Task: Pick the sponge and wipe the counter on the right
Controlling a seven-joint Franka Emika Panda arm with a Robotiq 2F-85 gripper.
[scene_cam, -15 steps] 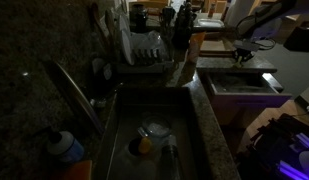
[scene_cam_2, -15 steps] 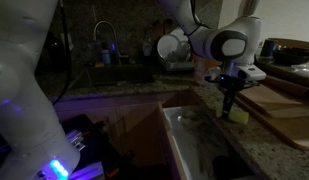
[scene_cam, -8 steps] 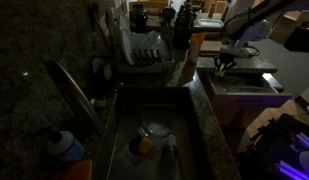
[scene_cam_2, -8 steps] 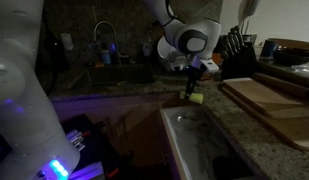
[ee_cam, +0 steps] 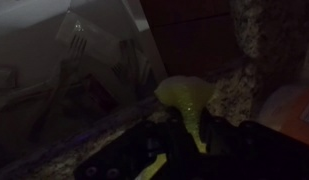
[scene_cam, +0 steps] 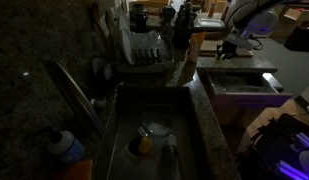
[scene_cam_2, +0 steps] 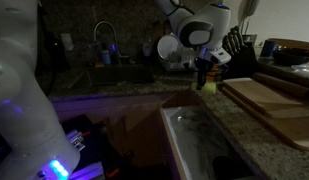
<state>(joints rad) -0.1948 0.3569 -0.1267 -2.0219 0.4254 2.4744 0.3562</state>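
My end effector [scene_cam_2: 203,76] is pinching the yellow sponge [scene_cam_2: 207,87], which is low down at the granite table [scene_cam_2: 222,126], just beside the wooden boards [scene_cam_2: 270,100]. I cannot tell whether the sponge touches the stone. In the wrist view the sponge [ee_cam: 187,95] is clamped between my fingers over speckled granite. The sink [scene_cam: 154,125] lies well apart, with a dish rack [scene_cam: 144,50] behind it.

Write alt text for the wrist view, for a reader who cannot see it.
Dim wrist view: the dark gripper holds a yellow-green sponge at a speckled granite counter. What looks like an open drawer with utensils lies blurred behind, at left.
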